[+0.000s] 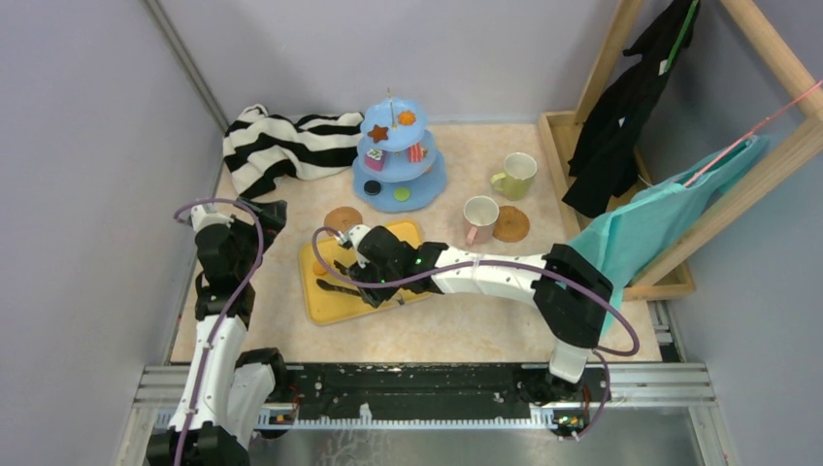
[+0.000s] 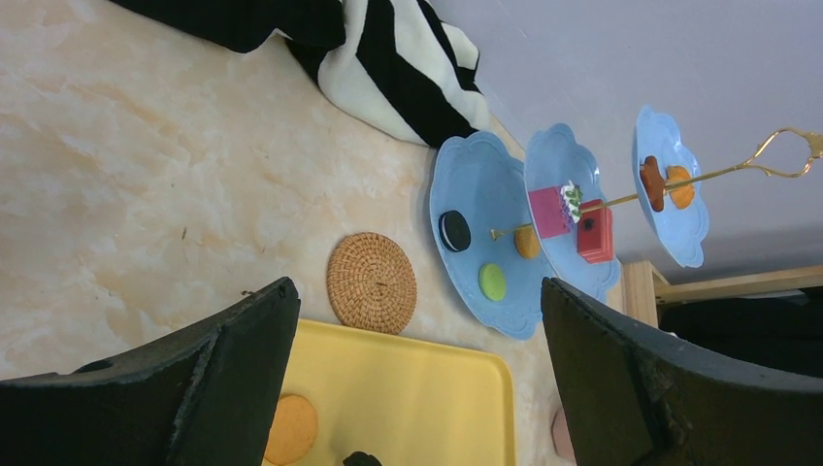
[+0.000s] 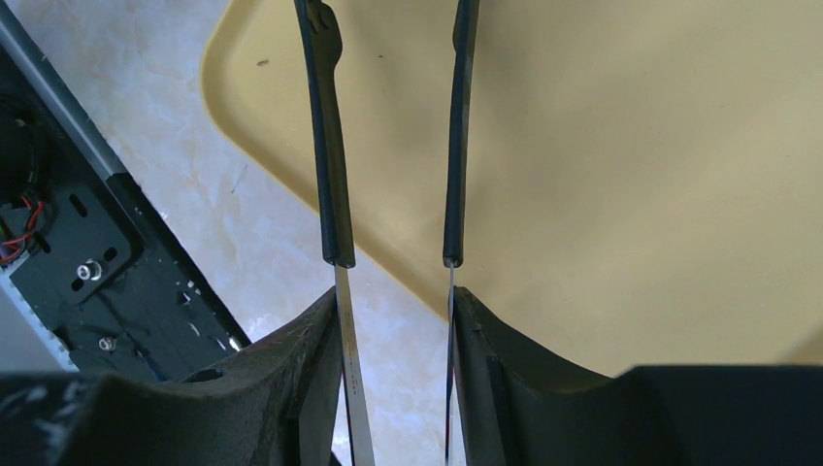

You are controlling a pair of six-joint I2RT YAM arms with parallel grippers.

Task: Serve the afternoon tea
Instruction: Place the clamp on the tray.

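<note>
The light-blue three-tier stand [image 1: 398, 155] [image 2: 485, 233] at the back carries several toy cookies and cake slices. A yellow tray [image 1: 330, 301] [image 2: 408, 388] [image 3: 631, 194] holds an orange cookie [image 1: 318, 267] [image 2: 291, 429]. My right gripper [image 1: 361, 277] [image 3: 396, 301] is over the tray, shut on black-sleeved metal tongs [image 3: 330, 146], whose two arms stand apart. My left gripper [image 1: 262, 216] [image 2: 417, 286] hovers wide open and holds nothing, left of the tray. One cork coaster [image 1: 343, 219] [image 2: 372, 282] lies behind the tray. The other coaster [image 1: 511, 224] lies beside the pink-handled cup [image 1: 479, 217]. The yellow-green cup [image 1: 515, 175] stands further back.
A black-and-white striped cloth [image 1: 281, 146] [image 2: 388, 68] is bunched at the back left. A wooden rack [image 1: 621, 58] with a black garment [image 1: 621, 116] and a teal one [image 1: 670, 223] borders the right side. A metal rail [image 1: 427, 383] runs along the near edge.
</note>
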